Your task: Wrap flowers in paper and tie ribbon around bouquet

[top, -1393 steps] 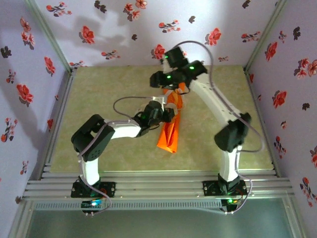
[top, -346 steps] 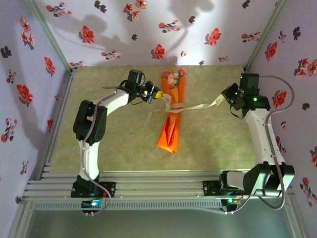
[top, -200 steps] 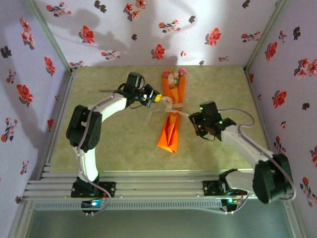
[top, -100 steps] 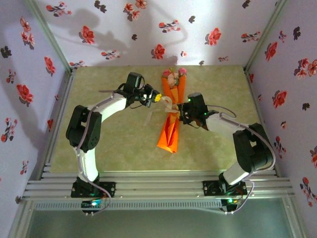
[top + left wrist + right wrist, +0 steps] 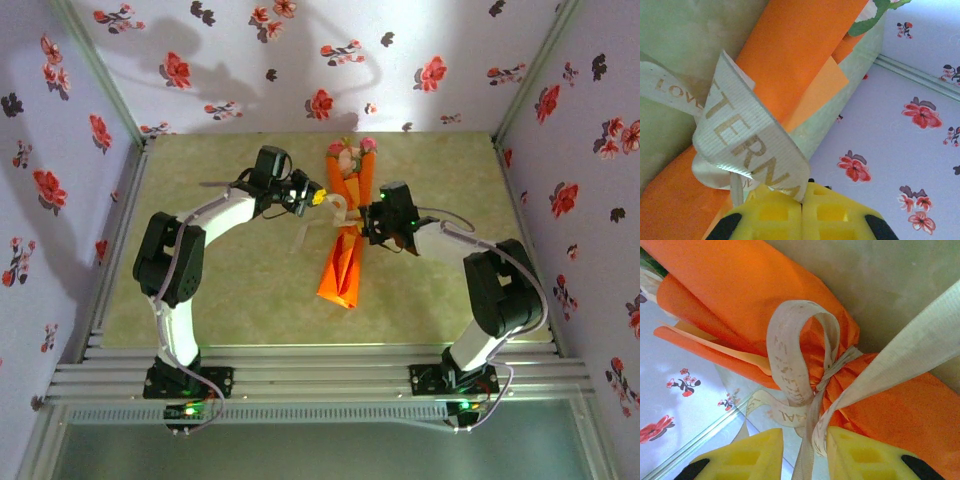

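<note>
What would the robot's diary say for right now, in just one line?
step: tying ribbon | left tool: shut on ribbon | right tool: open, ribbon strands between | bouquet: wrapped, ribbon cinched round it

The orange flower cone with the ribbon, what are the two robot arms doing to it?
They are tying a cream ribbon around the bouquet, which lies on the table with its flowers at the far end. The left pincer is shut on a ribbon end. The right pincer sits at the knot, fingers apart with ribbon strands between them. The ribbon is cinched round the orange paper, one loop showing.
</note>
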`<state>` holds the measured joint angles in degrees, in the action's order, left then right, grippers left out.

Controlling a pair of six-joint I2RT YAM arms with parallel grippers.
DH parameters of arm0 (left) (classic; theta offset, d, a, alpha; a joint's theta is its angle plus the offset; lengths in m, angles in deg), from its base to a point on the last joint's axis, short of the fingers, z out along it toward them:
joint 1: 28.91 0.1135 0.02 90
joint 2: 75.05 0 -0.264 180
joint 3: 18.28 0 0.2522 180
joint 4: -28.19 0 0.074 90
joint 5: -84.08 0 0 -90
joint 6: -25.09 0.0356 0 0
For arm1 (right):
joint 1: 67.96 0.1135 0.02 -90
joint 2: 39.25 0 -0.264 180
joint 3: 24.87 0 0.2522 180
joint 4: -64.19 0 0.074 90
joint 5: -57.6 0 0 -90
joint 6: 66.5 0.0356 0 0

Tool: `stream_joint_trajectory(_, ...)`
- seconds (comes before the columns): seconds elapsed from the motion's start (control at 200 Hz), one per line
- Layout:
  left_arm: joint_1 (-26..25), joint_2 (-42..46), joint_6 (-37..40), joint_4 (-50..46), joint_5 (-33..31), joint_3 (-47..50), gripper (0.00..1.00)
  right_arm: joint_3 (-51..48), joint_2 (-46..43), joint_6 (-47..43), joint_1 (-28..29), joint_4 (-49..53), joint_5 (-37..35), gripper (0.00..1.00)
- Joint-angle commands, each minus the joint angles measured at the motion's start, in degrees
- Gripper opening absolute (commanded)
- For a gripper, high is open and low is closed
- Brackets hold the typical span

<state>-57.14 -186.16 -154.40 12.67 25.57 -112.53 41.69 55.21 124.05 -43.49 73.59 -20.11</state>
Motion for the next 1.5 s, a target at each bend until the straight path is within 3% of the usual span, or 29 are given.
stream_joint_trajectory(0.0,0.18,2.48,-0.29,0.27,-0.11,0.34,0.00,0.82,1.42,-0.10,0.12,0.23,0.36,0.29)
stream_joint_trajectory(0.215,0.17,2.49,-0.18,0.02,-0.20,-0.02,0.00,1.13,0.16,-0.71,0.53,4.07,-0.45,0.33)
stream_joint_trajectory(0.41,0.19,2.45,-0.29,0.21,-0.19,0.05,0.00,1.10,2.93,-0.09,0.23,1.04,-0.47,0.29)
stream_joint_trajectory(0.525,0.19,2.40,-0.33,0.27,-0.11,0.07,0.00,2.79,4.34,-0.33,0.14,-0.03,-1.08,0.21)
stream_joint_trajectory(0.66,0.19,2.58,-0.42,0.35,-0.10,0.16,0.00,4.70,3.84,-1.38,0.18,2.38,-2.32,0.00)
stream_joint_trajectory(0.865,0.59,2.66,-0.33,-0.22,-0.80,0.73,0.00,6.59,-0.48,-3.70,-0.59,7.92,-5.60,0.00)
stream_joint_trajectory(1.495,2.67,4.83,-3.72,-5.70,-4.77,6.44,0.00,4.83,-3.67,-5.72,-4.32,12.71,-5.10,0.00)
